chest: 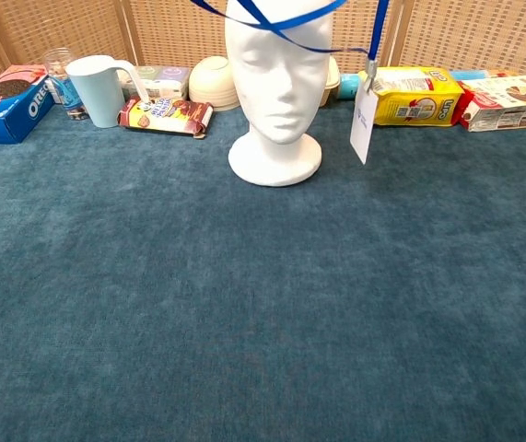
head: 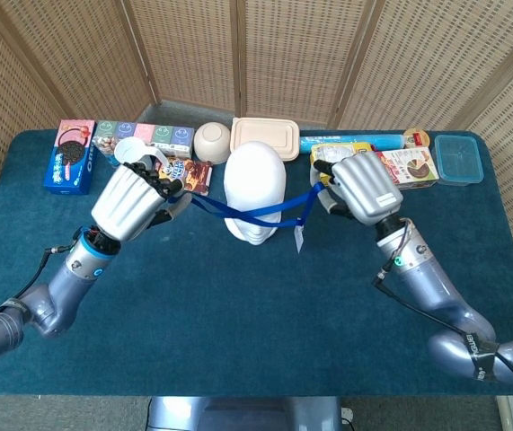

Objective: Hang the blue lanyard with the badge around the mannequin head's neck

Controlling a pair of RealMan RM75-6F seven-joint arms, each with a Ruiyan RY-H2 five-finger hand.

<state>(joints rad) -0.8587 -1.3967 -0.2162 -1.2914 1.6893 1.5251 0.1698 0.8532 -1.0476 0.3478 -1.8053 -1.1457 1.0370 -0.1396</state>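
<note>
The white mannequin head [head: 255, 190] [chest: 277, 83] stands upright at the table's back centre. The blue lanyard [head: 254, 212] [chest: 281, 20] is stretched across it between my two hands; in the chest view its straps cross the forehead. My left hand [head: 132, 200] grips the lanyard's left end. My right hand [head: 361, 189] grips the right end. The white badge [head: 299, 238] [chest: 363, 117] hangs from the strap to the right of the head, above the table. Neither hand shows in the chest view.
Along the back edge lie an Oreo box [head: 69, 155], a light blue mug [chest: 102, 89], a chocolate snack pack [chest: 165, 115], a cream bowl [head: 211, 140], a lidded beige container [head: 263, 133], a yellow packet [chest: 408, 95], a red snack box [chest: 509, 101] and a blue tub [head: 459, 158].
</note>
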